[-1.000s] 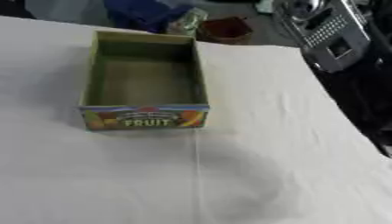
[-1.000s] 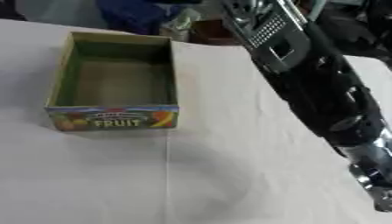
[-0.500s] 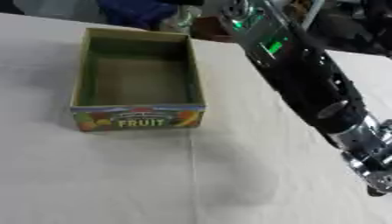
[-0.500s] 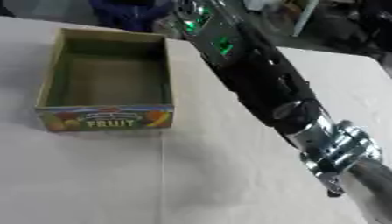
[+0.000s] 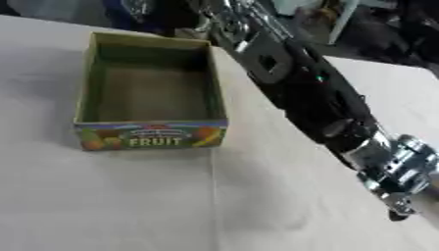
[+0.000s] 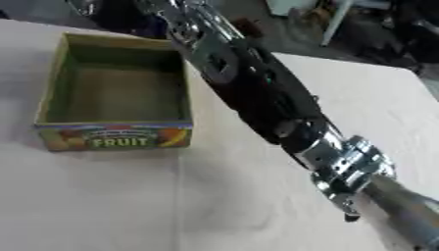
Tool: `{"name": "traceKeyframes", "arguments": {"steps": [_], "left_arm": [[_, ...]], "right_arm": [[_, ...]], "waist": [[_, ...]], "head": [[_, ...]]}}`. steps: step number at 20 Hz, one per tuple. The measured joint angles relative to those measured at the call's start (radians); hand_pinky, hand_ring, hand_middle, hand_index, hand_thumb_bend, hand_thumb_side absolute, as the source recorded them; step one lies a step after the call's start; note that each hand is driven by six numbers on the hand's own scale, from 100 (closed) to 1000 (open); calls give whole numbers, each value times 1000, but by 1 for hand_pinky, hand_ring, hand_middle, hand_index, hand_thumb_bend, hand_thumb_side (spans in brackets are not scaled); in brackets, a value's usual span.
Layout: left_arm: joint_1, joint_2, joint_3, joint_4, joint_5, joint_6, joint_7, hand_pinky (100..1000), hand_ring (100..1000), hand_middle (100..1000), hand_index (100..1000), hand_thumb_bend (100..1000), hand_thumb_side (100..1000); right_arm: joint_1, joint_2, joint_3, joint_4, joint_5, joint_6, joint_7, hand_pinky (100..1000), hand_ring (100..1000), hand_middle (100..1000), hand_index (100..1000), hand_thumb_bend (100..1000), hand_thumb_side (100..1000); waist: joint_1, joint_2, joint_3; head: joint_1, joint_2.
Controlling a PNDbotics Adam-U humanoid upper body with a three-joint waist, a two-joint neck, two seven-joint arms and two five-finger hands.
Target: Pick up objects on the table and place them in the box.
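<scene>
An open cardboard box (image 5: pixel 85 88) with a colourful FRUIT label on its front stands on the white cloth at the left. Its green inside shows bare. My right arm (image 5: pixel 317 103), black with silver joints, stretches from the lower right diagonally up past the box's right side. My right hand (image 5: pixel 221 19) is at the top edge, beyond the box's far right corner, blurred and partly cut off. A small dark red thing (image 6: pixel 250 25) lies just past the table's far edge, beside the arm. My left hand is out of sight.
The white cloth (image 5: pixel 129 206) covers the table in front of and to the right of the box. Dark clutter and a pale chair leg (image 5: pixel 343 19) stand beyond the far edge.
My right arm has swung in from the upper right and now reaches across the table toward the far side of the box. The view itself has also shifted a little.
</scene>
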State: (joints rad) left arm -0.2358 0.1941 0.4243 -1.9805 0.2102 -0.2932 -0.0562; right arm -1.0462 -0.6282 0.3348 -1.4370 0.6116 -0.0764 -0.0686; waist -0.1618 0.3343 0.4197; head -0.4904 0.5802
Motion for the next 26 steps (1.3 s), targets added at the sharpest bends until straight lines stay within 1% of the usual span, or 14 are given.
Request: {"name": "traceKeyframes", "arguments": {"steps": [6, 10, 13, 16, 19, 22, 24, 26], "left_arm": [[-12, -1, 0, 0, 0, 1, -2, 440, 403, 449, 556, 100, 743], [-15, -1, 0, 0, 0, 1, -3, 440, 402, 448, 556, 100, 743], [-17, -1, 0, 0, 0, 0, -4, 440, 402, 448, 555, 100, 744], [-17, -1, 0, 0, 0, 2, -6, 440, 402, 448, 556, 100, 744], [-17, -1, 0, 0, 0, 2, -6, 441, 402, 447, 555, 100, 745], [-17, -1, 1, 0, 0, 2, -6, 441, 401, 447, 555, 100, 744], [-17, -1, 1, 0, 0, 2, -6, 441, 401, 447, 555, 100, 745], [-17, -1, 1, 0, 0, 1, -7, 441, 401, 447, 554, 100, 745]], "right_arm": [[9, 29, 8, 77, 245, -46, -7, 652, 718, 546, 698, 100, 544], [14, 47, 17, 123, 421, -80, 2, 644, 735, 558, 694, 100, 544], [17, 53, 17, 142, 551, -115, 25, 630, 744, 563, 684, 100, 535], [16, 53, 17, 142, 661, -149, 41, 627, 756, 575, 691, 100, 532], [16, 53, 16, 142, 738, -191, 68, 639, 768, 590, 706, 100, 530], [17, 53, 12, 151, 770, -251, 113, 659, 783, 608, 725, 100, 541], [17, 53, 10, 160, 774, -294, 142, 671, 793, 624, 741, 100, 563], [18, 53, 9, 169, 774, -331, 170, 677, 796, 636, 754, 100, 633]], "waist": [[-7, 15, 22], [-10, 21, 27], [-14, 23, 27], [-14, 23, 27], [-17, 23, 28], [-20, 23, 32], [-20, 25, 32], [-20, 30, 34]], "head": [[-9, -11], [-15, -12], [-15, -15], [-15, -18], [-15, -19], [-19, -19], [-22, -20], [-23, -22]]}}
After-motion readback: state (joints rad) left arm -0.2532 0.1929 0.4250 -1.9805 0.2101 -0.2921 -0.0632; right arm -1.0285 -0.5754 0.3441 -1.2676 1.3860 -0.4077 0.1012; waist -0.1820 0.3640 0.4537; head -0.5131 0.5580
